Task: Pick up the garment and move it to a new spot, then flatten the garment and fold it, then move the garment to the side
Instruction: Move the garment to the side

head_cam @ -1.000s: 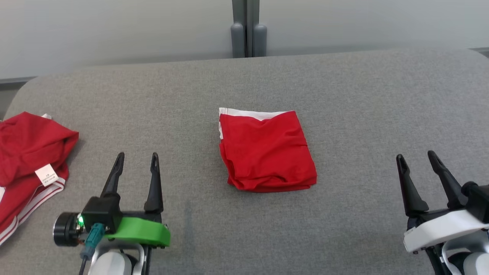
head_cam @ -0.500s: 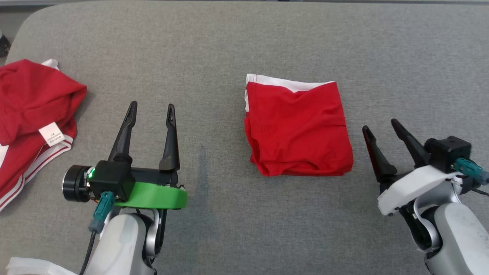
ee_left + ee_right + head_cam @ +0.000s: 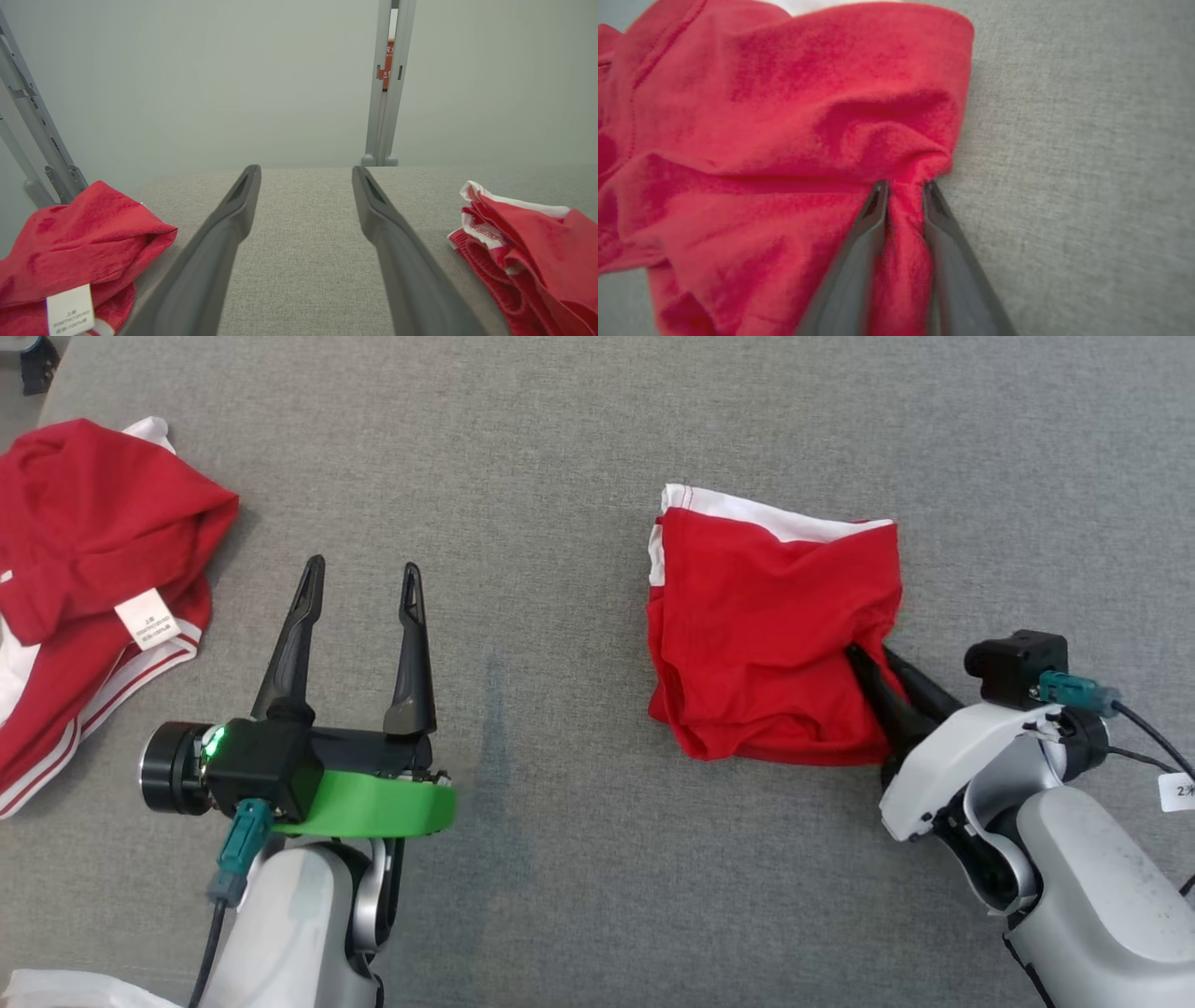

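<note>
**Right wrist view: folded red garment, caught at one edge**

Item: folded red garment [image 3: 784, 116], white trim along its far edge. It lies on the grey padded surface [image 3: 560, 448], right of centre in the head view.

Holder: right gripper [image 3: 905, 186], fingers drawn in on a narrow ridge of cloth at the garment's right edge. The fabric bunches up between them.

Spare: left gripper [image 3: 359, 574], jaws wide apart and empty, over bare surface between the two cloths.

Also present: second red garment [image 3: 93, 569], crumpled, white label showing, at the far left and well apart from the folded one.

Hazards, as judged:
- The pinch may hold only the upper layers. A lift would then peel them off and the fold would open.
- The ridge in the grip is thin. A quick pull could draw it out and the bundle would drop.
- With one edge held, the free side hangs or drags on the rough surface, so the stack may skew or rumple.
- A sideways move towards the left could bring it close to the crumpled piece.
</note>
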{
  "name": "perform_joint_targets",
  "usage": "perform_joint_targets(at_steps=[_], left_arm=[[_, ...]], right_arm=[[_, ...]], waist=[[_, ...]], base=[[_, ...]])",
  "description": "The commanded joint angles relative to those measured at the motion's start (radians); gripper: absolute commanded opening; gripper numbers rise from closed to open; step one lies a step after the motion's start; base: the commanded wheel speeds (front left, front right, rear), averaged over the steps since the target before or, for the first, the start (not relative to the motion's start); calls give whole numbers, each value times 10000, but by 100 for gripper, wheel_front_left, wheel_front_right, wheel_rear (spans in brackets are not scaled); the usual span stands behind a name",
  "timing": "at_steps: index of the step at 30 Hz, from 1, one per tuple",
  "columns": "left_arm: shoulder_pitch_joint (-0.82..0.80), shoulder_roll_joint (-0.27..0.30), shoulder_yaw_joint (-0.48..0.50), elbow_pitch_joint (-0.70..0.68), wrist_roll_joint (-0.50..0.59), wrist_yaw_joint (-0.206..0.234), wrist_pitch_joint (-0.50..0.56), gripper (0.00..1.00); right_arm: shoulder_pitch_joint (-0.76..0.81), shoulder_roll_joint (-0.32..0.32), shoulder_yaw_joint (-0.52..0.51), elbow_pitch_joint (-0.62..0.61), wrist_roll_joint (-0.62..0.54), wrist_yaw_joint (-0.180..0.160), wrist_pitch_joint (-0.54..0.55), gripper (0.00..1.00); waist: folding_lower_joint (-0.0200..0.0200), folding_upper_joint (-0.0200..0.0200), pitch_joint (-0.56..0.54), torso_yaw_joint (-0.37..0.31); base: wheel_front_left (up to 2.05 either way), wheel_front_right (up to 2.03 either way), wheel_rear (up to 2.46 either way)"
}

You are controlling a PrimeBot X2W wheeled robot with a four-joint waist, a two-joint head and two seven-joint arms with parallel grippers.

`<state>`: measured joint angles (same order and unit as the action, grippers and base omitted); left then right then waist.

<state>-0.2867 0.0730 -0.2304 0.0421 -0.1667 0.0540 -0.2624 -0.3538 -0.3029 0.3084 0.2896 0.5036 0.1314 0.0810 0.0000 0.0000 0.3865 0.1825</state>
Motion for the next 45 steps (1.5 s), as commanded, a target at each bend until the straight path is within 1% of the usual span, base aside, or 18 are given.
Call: perform_joint_targets(at_steps=[1, 5, 10, 13, 17, 19, 25, 29, 31, 34, 39, 40, 41, 42, 43, 45], left_arm=[[-69, -20, 43, -24, 114, -29, -29, 100], [-30, 18, 188, -72, 152, -96, -30, 100], [-132, 195, 237, -226, 372, -164, -30, 100], [-396, 337, 145, -337, 546, -269, -27, 100], [-821, 456, -168, -521, 847, -454, 5, 100], [-1036, 418, -354, -635, 845, -564, 66, 100], [-1708, 368, -1015, -1026, 1062, -966, 394, 100], [-2089, 424, -1324, -1242, 1248, -1138, 579, 100], [-2305, 453, -1487, -1408, 1369, -1201, 706, 100], [-2546, 452, -1704, -1577, 1483, -1265, 838, 100], [-2834, 470, -1981, -1791, 1561, -1341, 989, 100], [-2871, 476, -2015, -1805, 1552, -1353, 1014, 100], [-2905, 487, -2042, -1805, 1564, -1368, 1020, 100], [-2928, 491, -2062, -1799, 1570, -1372, 1038, 100], [-2955, 500, -2086, -1781, 1585, -1377, 1052, 100], [-2985, 507, -2103, -1725, 1587, -1366, 1034, 100]], right_arm=[[81, -93, 170, 68, 55, -15, -48, 0], [-258, -337, 474, -269, 166, -15, -620, 0], [-728, -772, 814, -197, 380, -17, -1121, 0], [-1148, -1148, 893, 149, 631, -17, -1375, 0], [-1788, -1858, 801, 912, 1011, -17, -1773, 0], [-2100, -2224, 725, 1333, 1227, -17, -1976, 0], [-2823, -3343, 377, 2615, 1709, -17, -2419, 0], [-3393, -3763, 229, 3278, 1789, -15, -2687, 0], [-3871, -3983, -29, 3817, 1734, -17, -2896, 0], [-4447, -4059, -387, 4522, 1539, -17, -3126, 0], [-5305, -3977, -851, 5284, 1105, -17, -3410, 0], [-5420, -3950, -919, 5405, 971, -17, -3418, 5], [-5548, -3898, -1031, 5542, 845, -17, -3449, 38], [-5642, -3838, -1175, 5650, 755, -17, -3464, 54], [-5780, -3830, -1345, 5669, 500, -17, -3471, 100], [-5839, -3668, -1831, 5444, 108, -17, -3463, 100]], waist=[[0, 0, 5, -176], [0, 0, 11, -636], [0, 0, 233, -1583], [0, 0, 549, -2228], [0, 0, 1089, -2819], [0, 0, 1370, -3039], [0, 0, 2021, -3339], [0, 0, 2347, -3374], [0, 0, 2639, -3404], [0, 0, 2920, -3399], [0, 0, 3261, -3460], [0, 0, 3290, -3476], [0, 0, 3319, -3498], [0, 0, 3337, -3513], [0, 0, 3353, -3533], [0, 0, 3330, -3572]], base=[[0, 0, 0], [0, 0, 0], [0, 0, 0], [0, 0, 0], [0, 0, 0], [0, 0, 0], [0, 0, 0], [0, 0, 0], [0, 0, 0], [0, 0, 0], [0, 0, 0], [0, 0, 0], [0, 0, 0], [0, 0, 0], [0, 0, 0], [0, 0, 0]])
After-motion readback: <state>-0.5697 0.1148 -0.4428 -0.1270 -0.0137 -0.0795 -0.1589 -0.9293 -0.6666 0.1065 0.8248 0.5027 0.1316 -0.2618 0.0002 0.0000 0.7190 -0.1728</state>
